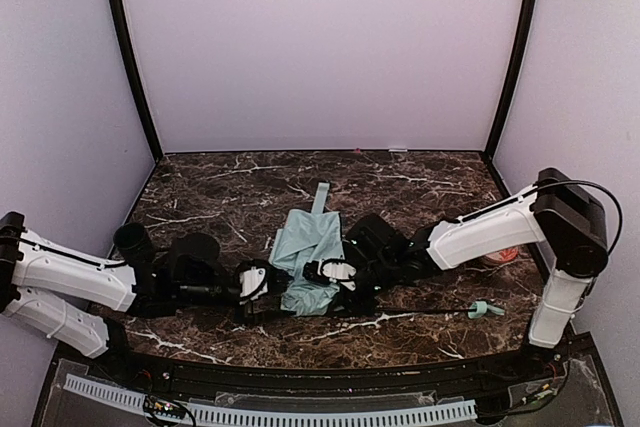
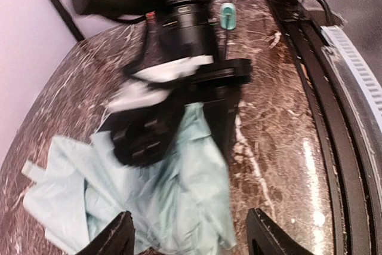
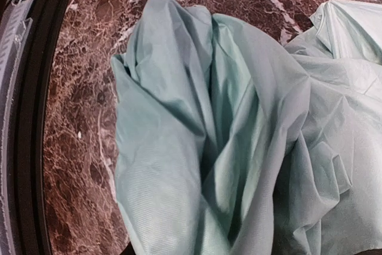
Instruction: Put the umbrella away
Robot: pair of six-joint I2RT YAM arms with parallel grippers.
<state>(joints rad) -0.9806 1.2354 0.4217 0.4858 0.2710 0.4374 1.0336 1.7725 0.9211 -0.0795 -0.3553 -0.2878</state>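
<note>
The umbrella (image 1: pixel 308 247) lies in the middle of the marble table as a crumpled pale mint heap, with a fabric strap (image 1: pixel 321 197) pointing to the back. Its thin black shaft (image 1: pixel 430 309) runs right to the small mint handle (image 1: pixel 487 309), which also shows in the left wrist view (image 2: pixel 227 15). My left gripper (image 1: pixel 266 283) is open at the heap's left edge, and mint fabric (image 2: pixel 179 201) lies between its fingertips (image 2: pixel 114 238). My right gripper (image 1: pixel 322 273) presses down on the heap. Fabric (image 3: pixel 239 135) fills its wrist view and hides its fingers.
A black rail (image 1: pixel 330 372) runs along the table's near edge, close to the heap, and shows in the left wrist view (image 2: pixel 334 117). A small orange-red thing (image 1: pixel 500 255) lies at the right edge behind the right arm. Purple walls enclose the table on three sides.
</note>
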